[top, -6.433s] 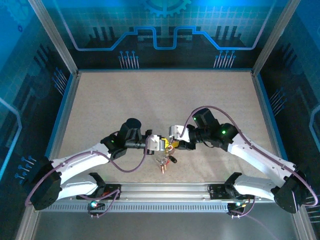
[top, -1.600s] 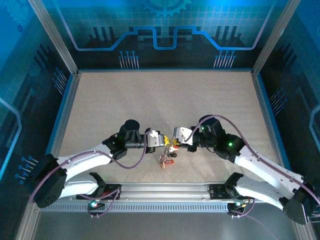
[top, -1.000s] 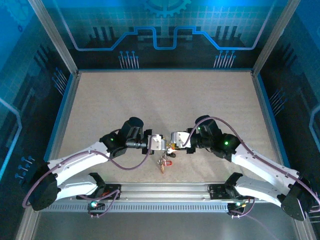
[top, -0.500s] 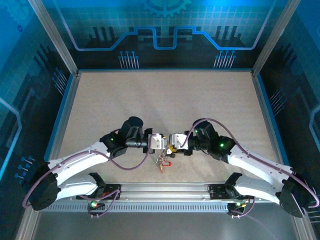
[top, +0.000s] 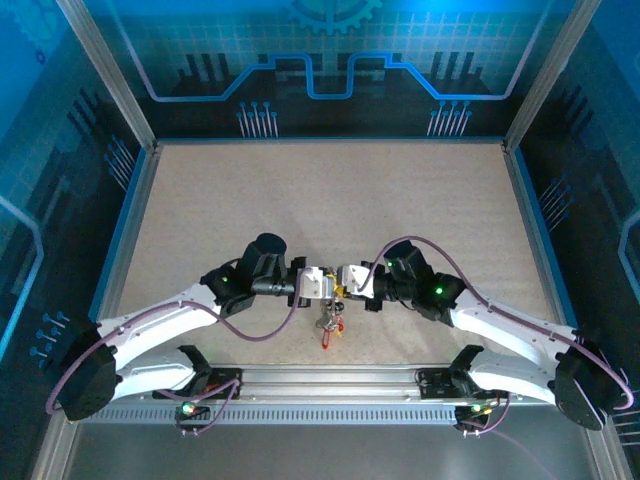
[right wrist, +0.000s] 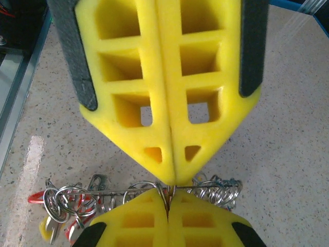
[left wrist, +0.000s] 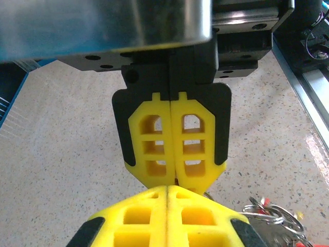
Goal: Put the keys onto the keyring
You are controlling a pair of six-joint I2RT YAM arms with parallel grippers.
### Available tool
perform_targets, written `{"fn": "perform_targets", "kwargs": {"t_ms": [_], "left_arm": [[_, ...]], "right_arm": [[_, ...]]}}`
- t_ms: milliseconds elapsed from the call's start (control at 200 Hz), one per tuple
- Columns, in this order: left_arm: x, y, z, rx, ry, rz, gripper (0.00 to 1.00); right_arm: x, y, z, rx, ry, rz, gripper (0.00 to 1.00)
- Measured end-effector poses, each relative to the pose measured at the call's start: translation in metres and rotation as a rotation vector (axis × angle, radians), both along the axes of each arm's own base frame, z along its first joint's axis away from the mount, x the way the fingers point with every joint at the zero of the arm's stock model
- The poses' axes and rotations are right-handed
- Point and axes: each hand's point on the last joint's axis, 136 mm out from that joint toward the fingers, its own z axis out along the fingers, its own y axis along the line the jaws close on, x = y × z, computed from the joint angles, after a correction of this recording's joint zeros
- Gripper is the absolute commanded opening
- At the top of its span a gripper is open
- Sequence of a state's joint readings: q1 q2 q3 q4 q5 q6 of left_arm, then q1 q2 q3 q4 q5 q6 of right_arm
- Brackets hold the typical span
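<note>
Jaws on both arms are pressed fully together, and the two sets of yellow tips meet nose to nose well above the speckled surface (top: pixel 320 200), towards its 6 o'clock edge in the overhead view. The left gripper (top: pixel 324 284) reaches in from 8 o'clock and the right gripper (top: pixel 344 281) from 4 o'clock.

In the right wrist view the keyring (right wrist: pixel 216 189) shows as a bunch of thin silver wire loops strung along a straight run of wire, from 9 o'clock to 3 o'clock, exactly where the tips meet. One loop dips into the seam of the right gripper's jaws, and the left gripper's closed tip bears on the same wire from 12 o'clock, so both appear to pinch the keyring. The keys (right wrist: pixel 36 198) bunch at the 9 o'clock end of that wire, with a red head and a yellow one showing.

From overhead the bunch hangs at 6 o'clock of the meeting point, a red head lowest. In the left wrist view it glints at 4 o'clock of the touching tips.
</note>
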State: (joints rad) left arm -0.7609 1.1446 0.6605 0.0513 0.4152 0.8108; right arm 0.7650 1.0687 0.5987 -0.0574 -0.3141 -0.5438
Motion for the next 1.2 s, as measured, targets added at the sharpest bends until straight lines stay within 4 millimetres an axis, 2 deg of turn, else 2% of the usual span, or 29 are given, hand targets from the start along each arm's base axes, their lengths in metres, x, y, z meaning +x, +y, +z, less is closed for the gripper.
{"fn": "perform_targets", "kwargs": {"t_ms": [235,695,765,830,946,1091,1201], "left_arm": [[-0.005,0.006,-0.009,-0.001,-0.009,0.008,0.0],[0.0,0.019,-0.031,0.006,-0.03,0.094,0.0],[0.003,0.018,-0.032,-0.004,-0.031,0.104,0.19],[0.006,0.016,-0.03,-0.025,-0.03,0.118,0.22],[0.008,0.014,-0.024,-0.067,-0.044,0.128,0.36],[0.011,0.01,-0.013,-0.11,-0.069,0.125,0.37],[0.008,0.006,-0.015,-0.121,-0.062,0.094,0.36]], "right_arm": [[-0.002,-0.006,-0.002,0.032,0.015,-0.019,0.0],[-0.002,-0.015,0.001,0.099,0.054,-0.056,0.0],[-0.004,-0.015,0.002,0.111,0.054,-0.046,0.0],[-0.006,-0.015,0.002,0.118,0.054,-0.037,0.0],[-0.009,-0.014,0.004,0.127,0.053,-0.022,0.0],[-0.012,-0.013,0.006,0.138,0.051,-0.001,0.0],[-0.015,-0.012,0.006,0.142,0.052,0.012,0.0]]}}
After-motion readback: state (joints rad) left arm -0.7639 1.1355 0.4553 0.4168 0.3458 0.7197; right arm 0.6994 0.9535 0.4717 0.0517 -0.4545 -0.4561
